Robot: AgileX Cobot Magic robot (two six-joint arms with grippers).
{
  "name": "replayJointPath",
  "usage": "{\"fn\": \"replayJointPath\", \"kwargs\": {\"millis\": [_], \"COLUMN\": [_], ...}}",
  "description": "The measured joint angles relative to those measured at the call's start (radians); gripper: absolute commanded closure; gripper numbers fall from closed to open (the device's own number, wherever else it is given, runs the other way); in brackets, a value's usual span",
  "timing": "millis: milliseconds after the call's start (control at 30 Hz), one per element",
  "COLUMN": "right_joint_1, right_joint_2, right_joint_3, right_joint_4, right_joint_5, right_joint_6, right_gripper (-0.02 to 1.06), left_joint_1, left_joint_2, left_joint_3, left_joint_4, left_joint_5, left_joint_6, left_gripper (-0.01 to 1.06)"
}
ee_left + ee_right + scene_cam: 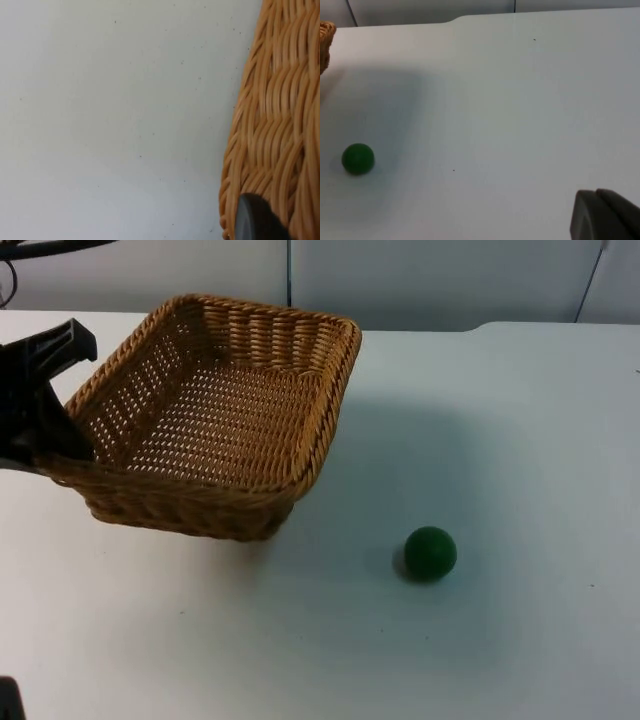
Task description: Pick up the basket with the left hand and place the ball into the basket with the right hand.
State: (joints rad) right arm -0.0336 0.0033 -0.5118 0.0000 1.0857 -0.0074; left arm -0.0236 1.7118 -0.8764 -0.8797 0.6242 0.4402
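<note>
- A green ball (pixel 431 553) is seen resting on the white table (pixel 500 440), on the near side and right of centre. It is untouched and casts a small shadow to its left.
- In the right wrist view the ball (pixel 358 158) lies well apart from the right gripper (pixel 605 215), of which one black fingertip is seen. Whether this gripper is open or closed cannot be told. The right arm waits.
- A wicker basket (pixel 215 415) is found on the left side, farther back than the ball and well apart from it. It is tilted, with its left side raised; its near right corner looks close to the table, but contact cannot be confirmed.
- The left gripper (pixel 40 405) is clamped on the basket's left rim, at the left edge of the top view.
- In the left wrist view a black fingertip (pixel 257 220) is pressed against the basket's woven wall (pixel 280 125), with bare table beyond.
- A grey partition wall (pixel 450 280) closes the far edge of the table.
</note>
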Motion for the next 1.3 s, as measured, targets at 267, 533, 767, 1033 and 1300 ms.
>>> {"fn": "replayJointPath", "kwargs": {"millis": [267,533,767,1033,1300], "right_joint_1": [0.0,0.0,0.0,0.0,0.0], "right_joint_2": [0.0,0.0,0.0,0.0,0.0], "right_joint_3": [0.0,0.0,0.0,0.0,0.0], "right_joint_4": [0.0,0.0,0.0,0.0,0.0], "right_joint_5": [0.0,0.0,0.0,0.0,0.0], "right_joint_6": [0.0,0.0,0.0,0.0,0.0], "right_gripper": [1.04,1.04,1.04,1.04,1.04], "left_joint_1": [0.0,0.0,0.0,0.0,0.0], "left_joint_2": [0.0,0.0,0.0,0.0,0.0], "left_joint_3": [0.0,0.0,0.0,0.0,0.0], "left_joint_4": [-0.006,-0.006,-0.006,-0.006,-0.006], "left_joint_5": [0.026,0.027,0.027,0.027,0.027], "left_joint_6": [0.0,0.0,0.0,0.0,0.0], "left_gripper": [1.05,1.05,1.05,1.05,1.05]}}
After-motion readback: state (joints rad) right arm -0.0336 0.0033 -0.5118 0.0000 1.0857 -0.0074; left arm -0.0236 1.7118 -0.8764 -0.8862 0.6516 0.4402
